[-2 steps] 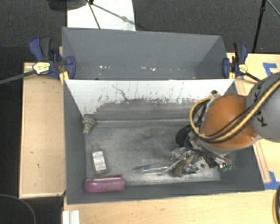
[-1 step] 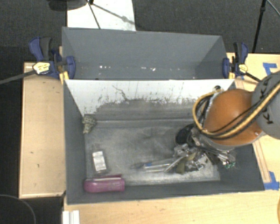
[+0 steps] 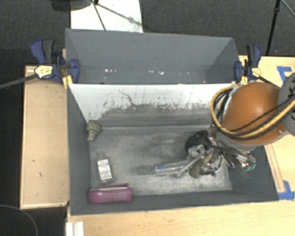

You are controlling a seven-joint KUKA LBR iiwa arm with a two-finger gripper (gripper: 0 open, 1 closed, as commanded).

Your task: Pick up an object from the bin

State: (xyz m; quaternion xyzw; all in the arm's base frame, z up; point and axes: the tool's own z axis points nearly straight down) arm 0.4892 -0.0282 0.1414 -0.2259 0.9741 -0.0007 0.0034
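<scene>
My gripper (image 3: 210, 160) is low in the bin's right part, under the orange dome on the wrist. It stands over a small cluster of things. A clear, slim tube-like thing (image 3: 168, 169) lies flat just to its left, one end reaching under the gripper. A black rounded thing (image 3: 194, 142) sits just behind and left of the gripper. A small dark olive thing (image 3: 198, 171) lies right at the gripper's lower tip. The dome and the clutter hide what, if anything, the gripper has hold of.
A purple oblong case (image 3: 109, 195) lies at the front left corner. Just behind it is a small silver packet (image 3: 104, 170). At the far left, by the back wall's foot, rests a grey-green lump (image 3: 93, 130). Cables loop round the dome.
</scene>
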